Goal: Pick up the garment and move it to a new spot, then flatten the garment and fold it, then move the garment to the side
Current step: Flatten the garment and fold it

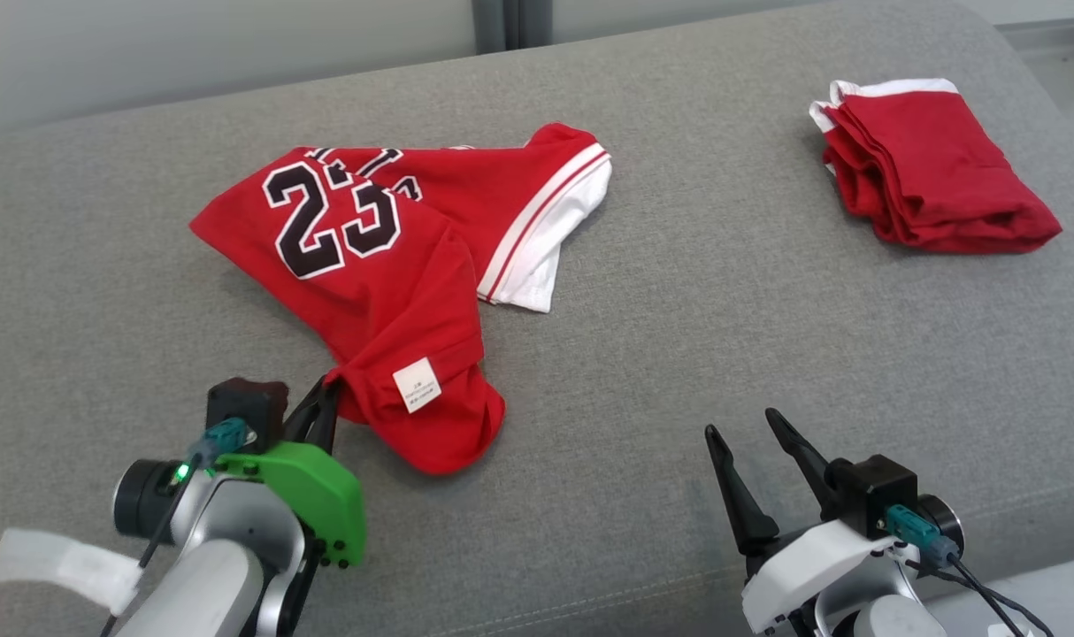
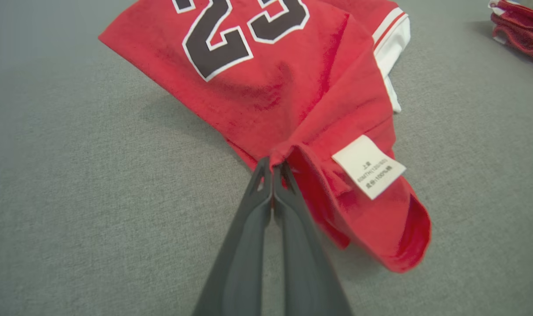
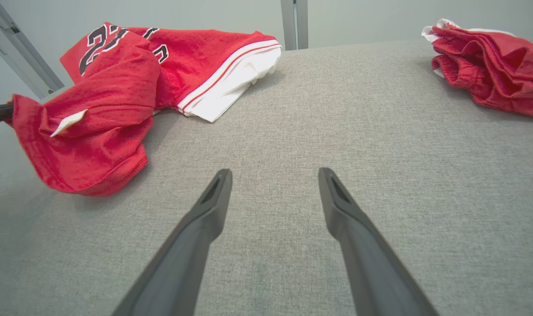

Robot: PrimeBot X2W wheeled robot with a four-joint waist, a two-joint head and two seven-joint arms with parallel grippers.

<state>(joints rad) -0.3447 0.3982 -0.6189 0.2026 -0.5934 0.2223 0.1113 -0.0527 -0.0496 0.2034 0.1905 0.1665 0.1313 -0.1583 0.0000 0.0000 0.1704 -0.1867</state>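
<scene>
With my left claw (image 2: 273,163) clamped on the near edge of the jersey (image 1: 360,283), which lies crumpled just ahead of it, and my right claw (image 1: 740,423) apart and empty, I am at flattening; next, I judge, pull the edge to spread it, then let go.

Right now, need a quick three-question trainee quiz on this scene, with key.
1. True or false: the left gripper is shut on an edge of the red jersey.
2. Pick one. The right gripper is: A) open, holding nothing; B) shut on the jersey; C) shut, holding nothing.
3. Short answer: what else lies on the grey cushion, off to the robot's right, apart from the jersey?

Key: 1 true. 2 A. 3 a folded red garment with white trim.
</scene>
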